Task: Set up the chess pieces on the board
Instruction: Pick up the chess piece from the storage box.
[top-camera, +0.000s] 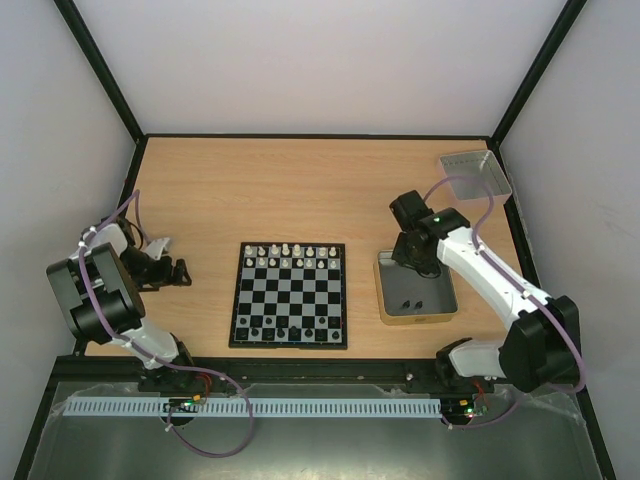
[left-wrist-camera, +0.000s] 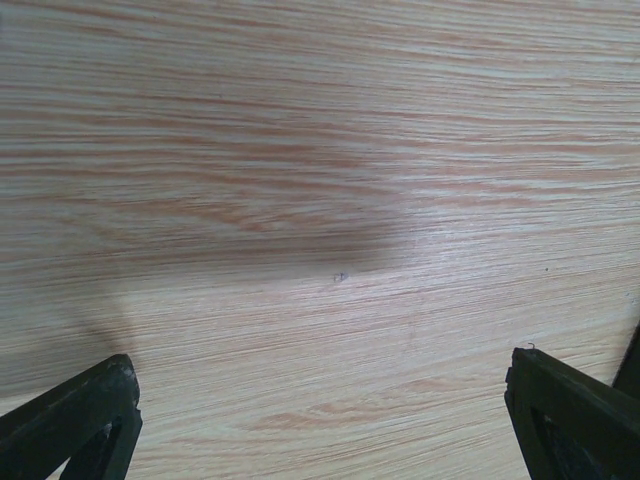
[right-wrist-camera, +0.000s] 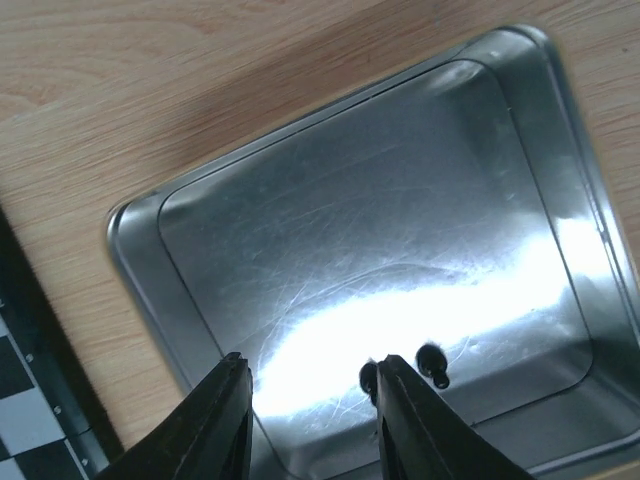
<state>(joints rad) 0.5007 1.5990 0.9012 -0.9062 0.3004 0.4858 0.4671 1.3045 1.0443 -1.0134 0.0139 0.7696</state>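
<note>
Silvery, shallow metal tin (right-wrist-camera: 330, 200) held two tiny black chess pieces (right-wrist-camera: 432, 362); the right hand (right-wrist-camera: 312, 368) hovered above, parted and empty. The left hand (left-wrist-camera: 320, 372) gaped over the wooden worktop (left-wrist-camera: 300, 150).

Top camera: high, far, looks down on table (top-camera: 300, 190), board (top-camera: 290, 295) central. Left wrist: very near table, left of board. Right wrist: close over tin (right-wrist-camera: 350, 250) right of board; tin, board edge shared with top.

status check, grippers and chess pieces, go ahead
left gripper open over the table. right gripper open over the tin, nothing gripped, two black pieces beside it. board part set, nothing seen in the way.
</note>
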